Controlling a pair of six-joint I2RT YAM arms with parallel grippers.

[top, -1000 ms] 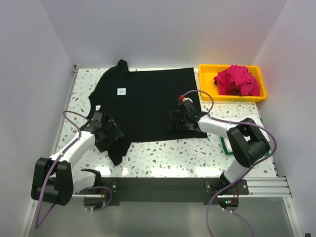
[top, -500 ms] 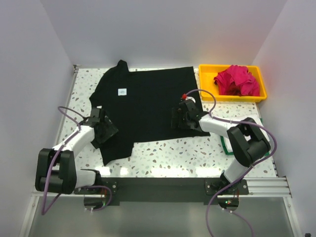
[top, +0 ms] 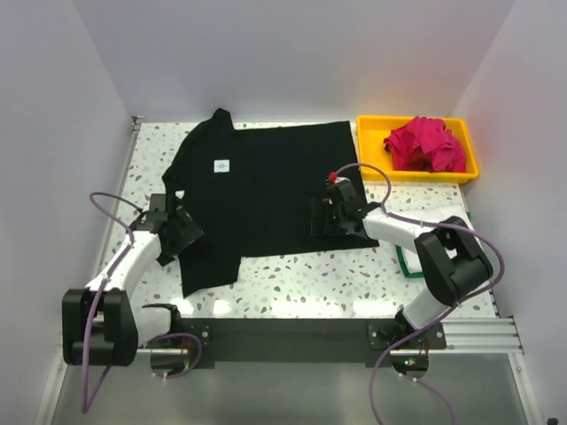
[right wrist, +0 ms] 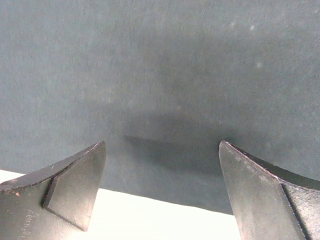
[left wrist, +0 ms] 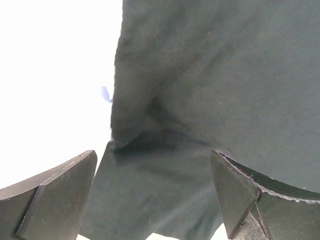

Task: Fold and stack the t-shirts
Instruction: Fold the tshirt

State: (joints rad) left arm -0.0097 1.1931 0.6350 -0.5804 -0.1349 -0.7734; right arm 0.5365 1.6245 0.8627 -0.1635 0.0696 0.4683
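A large black t-shirt (top: 266,186) lies spread flat on the table, its small white label (top: 219,165) facing up. My left gripper (top: 186,228) is open low over the shirt's near-left sleeve. In the left wrist view that black sleeve (left wrist: 200,100) fills the space between the fingers of the gripper (left wrist: 155,195), ungripped. My right gripper (top: 319,217) is open at the shirt's near-right hem. The right wrist view shows the hem edge (right wrist: 165,195) running between the wide jaws of the gripper (right wrist: 162,192). A magenta t-shirt (top: 427,144) lies bunched in the tray.
A yellow tray (top: 365,146) stands at the back right corner. A green cloth edge (top: 403,263) and some white cloth (top: 459,215) show under my right arm at the table's right side. White walls close in the table on three sides.
My left gripper has drawn back to the left, and the near-left sleeve now lies wider and flatter. The right gripper has shifted slightly right along the hem.
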